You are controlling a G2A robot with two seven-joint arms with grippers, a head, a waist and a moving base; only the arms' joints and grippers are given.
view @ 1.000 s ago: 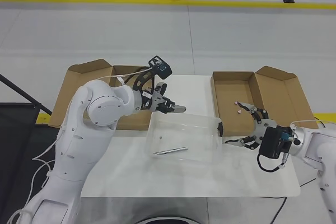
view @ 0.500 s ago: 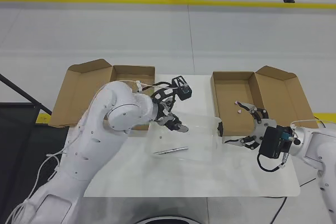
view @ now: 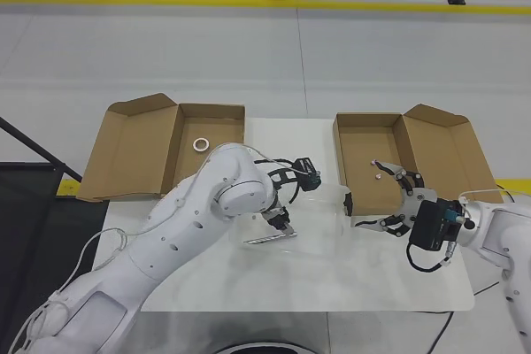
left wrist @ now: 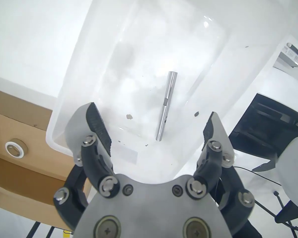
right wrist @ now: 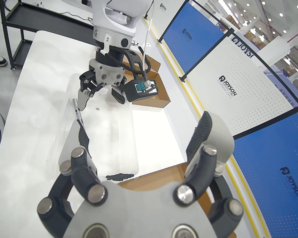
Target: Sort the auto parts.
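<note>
1. metal rod point(left wrist: 167, 105): slim, silver, lying flat on the floor of the clear bin point(left wrist: 74, 80), in the front-left part of the bin as seen from above. 2. clear bin: see-through plastic, open-topped, set mid-table between the two cardboard boxes; a few dark specks scattered on its floor. 3. left gripper point(view: 281, 221): still well above the bin and the rod; jaws spread wide, nothing held; one fingertip point(right wrist: 82, 101) over one end of the rod as seen from above, not touching it. 4. right gripper point(view: 376, 195): jaws spread wide, empty; hanging at the right end of the bin, over the front-left part of the right box point(view: 442, 142); well apart from the rod. 5. left box point(view: 133, 150): brown cardboard, flaps open, at the back-left of the table, just beside the bin's back-left corner; one white ring point(view: 199, 143) lying flat on its floor. 6. right box: brown cardboard, flaps open, at the back-right of the table, just beside the bin's right end; two tiny pale bits on its floor near one finger of the right gripper, too small to identify. 7. table point(view: 336, 283): white top, bearing the bin and both boxes.
</note>
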